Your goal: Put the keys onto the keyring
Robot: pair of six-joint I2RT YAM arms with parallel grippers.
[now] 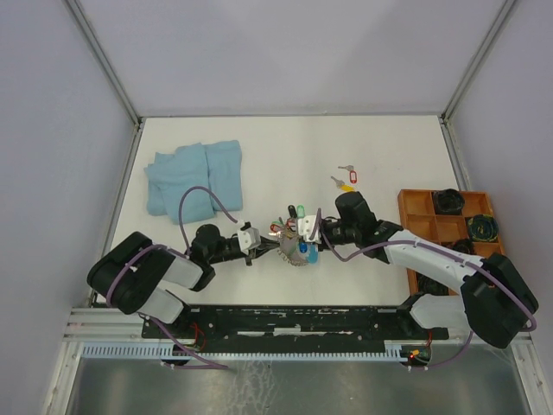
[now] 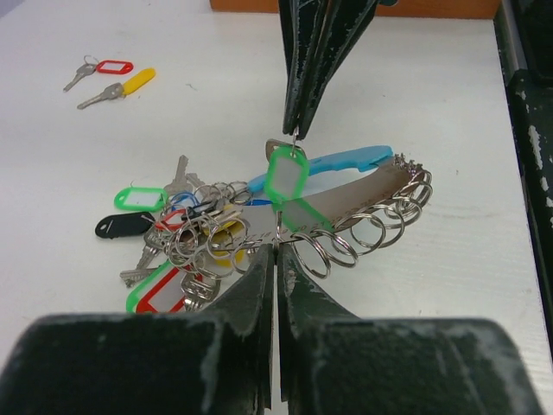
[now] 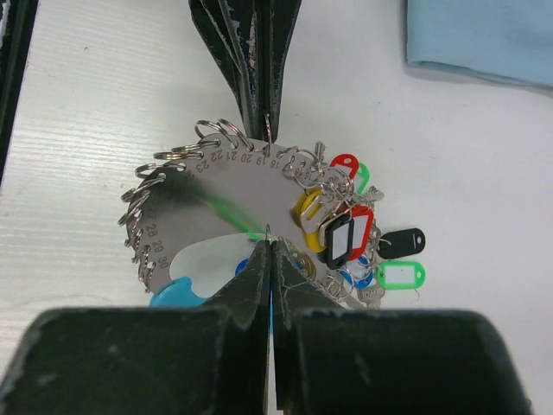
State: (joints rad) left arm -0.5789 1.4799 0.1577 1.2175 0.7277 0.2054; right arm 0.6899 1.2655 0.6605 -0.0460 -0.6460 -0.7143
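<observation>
The keyring [image 2: 363, 192] is a flat crescent metal plate with a blue handle and many split rings along its edge; it also shows in the right wrist view [image 3: 199, 216]. Several tagged keys [image 2: 173, 246] hang bunched at one end. My left gripper [image 2: 276, 249] is shut on one of the split rings at the plate's rim. My right gripper [image 3: 270, 239] is shut on the small ring of a green-tagged key [image 2: 285, 180] and holds it over the plate. Two loose keys lie on the table, one red-tagged [image 2: 108, 67] and one yellow-tagged [image 2: 130, 84]. In the top view both grippers meet at the keyring [image 1: 295, 245].
A crumpled light blue cloth [image 1: 194, 177] lies at the back left. An orange compartment tray [image 1: 432, 226] holding dark round parts stands at the right edge. The two loose keys [image 1: 346, 180] lie behind the right arm. White walls close the table at the back and sides.
</observation>
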